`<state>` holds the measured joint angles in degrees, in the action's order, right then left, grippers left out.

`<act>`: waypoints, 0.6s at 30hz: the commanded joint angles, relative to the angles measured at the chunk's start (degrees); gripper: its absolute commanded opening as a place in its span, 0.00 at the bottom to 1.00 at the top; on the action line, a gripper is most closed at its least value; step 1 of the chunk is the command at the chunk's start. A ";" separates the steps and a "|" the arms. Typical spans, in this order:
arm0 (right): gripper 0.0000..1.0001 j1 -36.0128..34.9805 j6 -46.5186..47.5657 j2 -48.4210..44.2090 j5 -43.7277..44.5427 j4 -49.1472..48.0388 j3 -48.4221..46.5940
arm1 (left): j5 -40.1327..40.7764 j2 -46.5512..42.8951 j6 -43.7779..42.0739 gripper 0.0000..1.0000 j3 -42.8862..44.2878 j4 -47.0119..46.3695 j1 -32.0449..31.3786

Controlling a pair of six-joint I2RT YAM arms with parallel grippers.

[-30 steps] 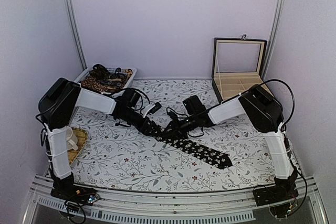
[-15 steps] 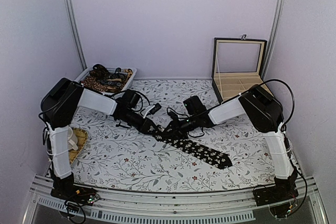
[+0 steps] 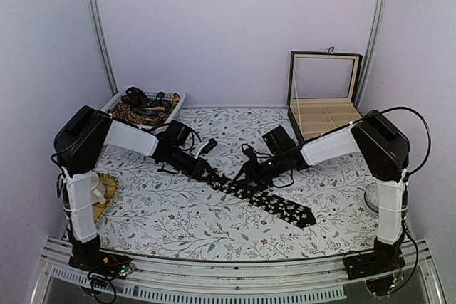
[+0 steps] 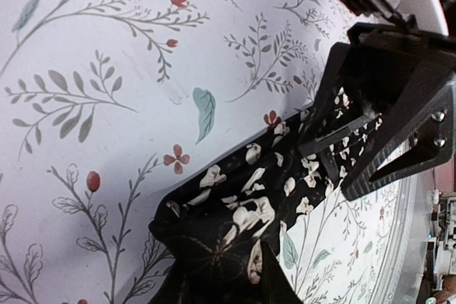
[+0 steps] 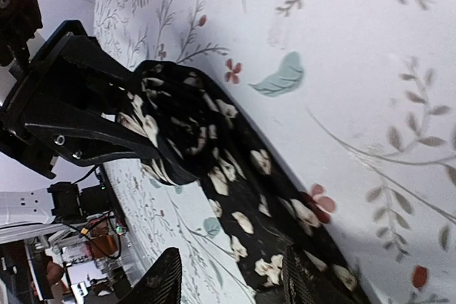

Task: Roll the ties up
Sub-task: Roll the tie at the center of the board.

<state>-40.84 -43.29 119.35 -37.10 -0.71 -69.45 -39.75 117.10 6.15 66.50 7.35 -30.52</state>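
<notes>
The left hand (image 3: 210, 173) clamps the narrower end of the black floral tie (image 3: 274, 203), which lies diagonally on the patterned worktop (image 3: 164, 211); the right hand (image 3: 249, 177) stands partly wide, straddling the tie just beside the left hand.

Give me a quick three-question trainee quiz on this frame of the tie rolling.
1. True or false: the left tool is shut on one end of the black tie.
2. The right tool is: A) open, with a finger on either side of the black tie; B) shut on the black tie; C) parked well away from it.
3. Fill in: the spare ties lie in the ___ at the far left.
Key: 1 true; 2 A; 3 basket.
</notes>
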 commanded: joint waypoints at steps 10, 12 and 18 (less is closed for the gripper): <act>0.32 0.08 10.35 -1.03 13.23 12.38 5.80 | 6.33 -0.91 18.65 0.00 -7.17 -13.67 0.99; 0.32 -1.00 10.71 -1.09 14.60 13.03 6.09 | 7.16 -1.59 21.07 0.00 -8.17 -15.72 1.04; 0.32 -3.36 10.98 -2.81 18.54 14.19 6.45 | 18.19 -3.83 20.50 0.00 -7.23 -10.25 -0.72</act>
<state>-42.61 -33.43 116.25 -27.14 2.61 -66.72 -34.44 114.85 25.87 59.05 -7.55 -30.65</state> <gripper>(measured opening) 0.315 0.191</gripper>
